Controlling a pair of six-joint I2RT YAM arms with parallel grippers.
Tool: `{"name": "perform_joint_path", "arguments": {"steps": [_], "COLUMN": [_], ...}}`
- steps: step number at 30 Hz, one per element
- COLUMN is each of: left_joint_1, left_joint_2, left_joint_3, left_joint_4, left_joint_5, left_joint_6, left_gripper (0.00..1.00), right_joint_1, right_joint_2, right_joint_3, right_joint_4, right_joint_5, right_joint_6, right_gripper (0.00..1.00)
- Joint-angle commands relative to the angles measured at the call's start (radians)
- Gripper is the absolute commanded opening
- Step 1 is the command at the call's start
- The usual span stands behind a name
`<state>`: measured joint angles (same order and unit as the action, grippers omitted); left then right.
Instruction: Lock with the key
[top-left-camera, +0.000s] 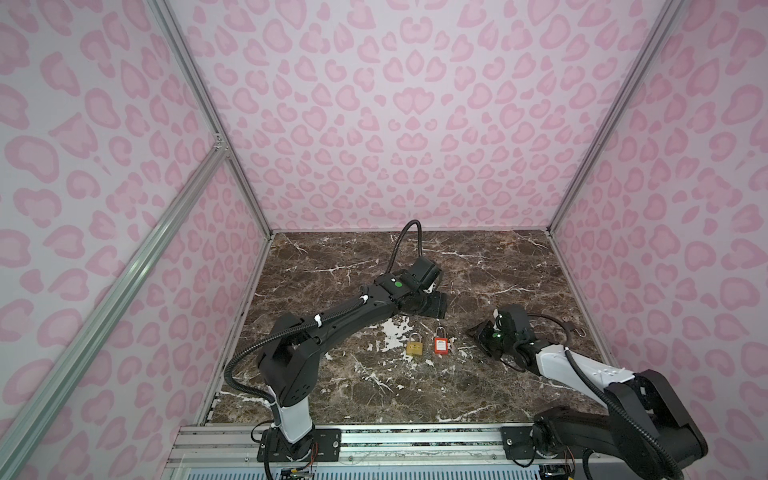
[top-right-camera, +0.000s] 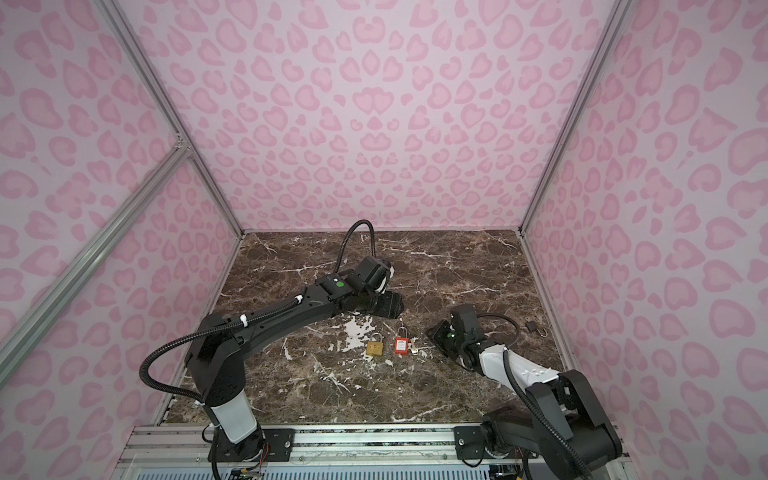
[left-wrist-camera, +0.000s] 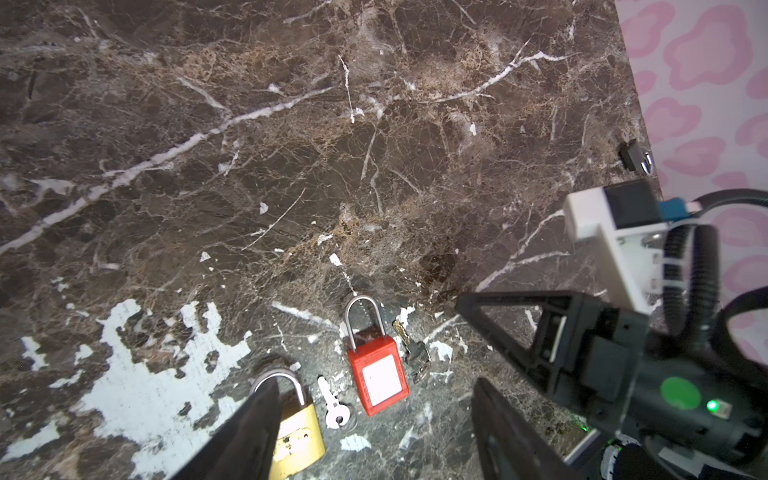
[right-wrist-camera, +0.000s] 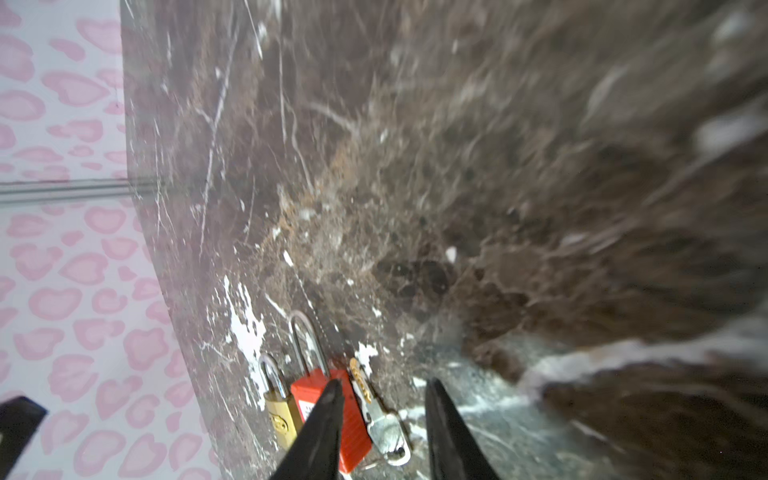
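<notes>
Mounting rail at the near edge carries both arm bases, so both arms reach away over the marble worktop.

Mid-worktop, a brass padlock and a red padlock lie flat side by side, apart, with shackles pointing far. That probably leaves the keyway ends facing the arms. Both shackles look seated.

A silver key lies between the two locks. A ringed key lies just right of the red one, close to touching. Each key sits next to a lock, likely so it can be pinched off the surface.

Right hand is low, just right of the red padlock, tips partly apart and holding nothing. The ringed key lies on the worktop just ahead of the gap, but the hand is opening on the move, probably leaving the key. The near part of that wrist view is blurred.

A black padlock sits well right by the wall, shackle hooked open.

Farther back, left hand hovers just beyond the two locks, spread wide and empty. It is probably waiting to steady a lock body for the key.
</notes>
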<state>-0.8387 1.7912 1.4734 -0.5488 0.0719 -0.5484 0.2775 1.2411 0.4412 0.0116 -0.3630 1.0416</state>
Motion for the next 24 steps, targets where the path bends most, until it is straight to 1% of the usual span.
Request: {"name": "perform_joint_path", "arguments": {"steps": [1, 4, 6, 7, 9, 11, 13, 15, 18, 19, 21, 24], "left_joint_1": [0.0, -0.001, -0.002, -0.002, -0.003, -0.004, -0.004, -0.006, -0.007, -0.009, -0.01, -0.012], "left_joint_2": [0.003, 0.005, 0.007, 0.009, 0.012, 0.017, 0.027, 0.039, 0.057, 0.062, 0.072, 0.083], "left_joint_3": [0.005, 0.01, 0.011, 0.013, 0.018, 0.026, 0.043, 0.063, 0.093, 0.1, 0.114, 0.131], "left_joint_4": [0.021, 0.021, 0.022, 0.022, 0.022, 0.021, 0.009, -0.003, -0.019, -0.023, -0.028, -0.034], "left_joint_5": [0.018, 0.022, 0.026, 0.029, 0.036, 0.043, 0.055, 0.063, 0.072, 0.075, 0.079, 0.083], "left_joint_6": [0.001, 0.001, 0.001, 0.001, 0.001, 0.002, 0.005, 0.009, 0.014, 0.016, 0.016, 0.013], "left_gripper": [0.74, 0.74, 0.74, 0.74, 0.74, 0.74, 0.74, 0.74, 0.74, 0.74, 0.74, 0.74], "right_joint_1": [-0.077, -0.167, -0.236, -0.271, -0.328, -0.377, -0.426, -0.473, -0.56, -0.581, -0.595, -0.596], "right_joint_2": [-0.042, -0.084, -0.102, -0.109, -0.091, -0.032, 0.063, 0.158, 0.277, 0.303, 0.337, 0.378], "right_joint_3": [0.055, 0.11, 0.129, 0.135, 0.177, 0.244, 0.345, 0.429, 0.506, 0.518, 0.537, 0.575], "right_joint_4": [-0.211, -0.351, -0.394, -0.4, -0.458, -0.52, -0.59, -0.63, -0.613, -0.603, -0.58, -0.584], "right_joint_5": [0.112, 0.243, 0.305, 0.336, 0.442, 0.531, 0.607, 0.626, 0.54, 0.533, 0.552, 0.635], "right_joint_6": [-0.177, -0.298, -0.33, -0.34, -0.328, -0.321, -0.311, -0.322, -0.36, -0.362, -0.37, -0.381], "right_gripper": [0.47, 0.62, 0.71, 0.73, 0.76, 0.78, 0.79, 0.79, 0.78, 0.78, 0.78, 0.78]}}
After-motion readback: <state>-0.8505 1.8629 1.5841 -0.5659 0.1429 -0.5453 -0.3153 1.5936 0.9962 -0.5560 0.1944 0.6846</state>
